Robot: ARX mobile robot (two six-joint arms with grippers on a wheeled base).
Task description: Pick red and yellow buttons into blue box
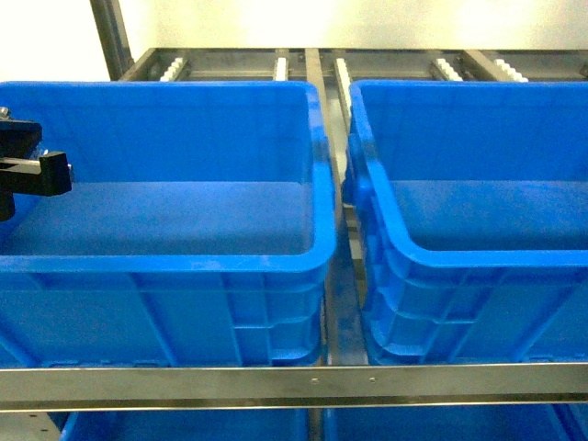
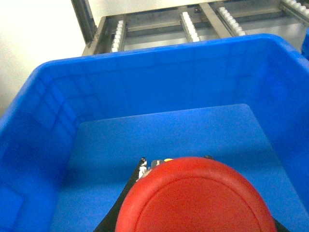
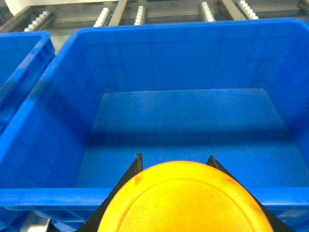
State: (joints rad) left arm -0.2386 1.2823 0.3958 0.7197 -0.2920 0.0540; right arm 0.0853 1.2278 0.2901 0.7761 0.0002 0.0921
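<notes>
On my left wrist camera the left gripper [image 2: 174,162] is clamped on the red button [image 2: 193,198], whose round cap fills the bottom of the view with the black finger tips just showing past its far edge. Below and ahead of it lies the bare floor of the left blue box [image 2: 43,96]; the gripper hangs inside the box's outline, over the near part of the floor. Beyond the far wall I see the roller rack [image 2: 188,24] of metal rails with white wheels.

On my right wrist camera the right gripper [image 3: 175,162] is closed on the yellow button [image 3: 186,200], two black finger tips poking out behind the cap. It sits at the near rim of the right blue box [image 3: 145,34], with the box floor ahead and below.

From the head camera, only a black part of the left arm [image 1: 28,170] shows at the left edge, over the left box; the right gripper is out of that view. A metal shelf rail [image 1: 294,386] runs across in front of both boxes.
</notes>
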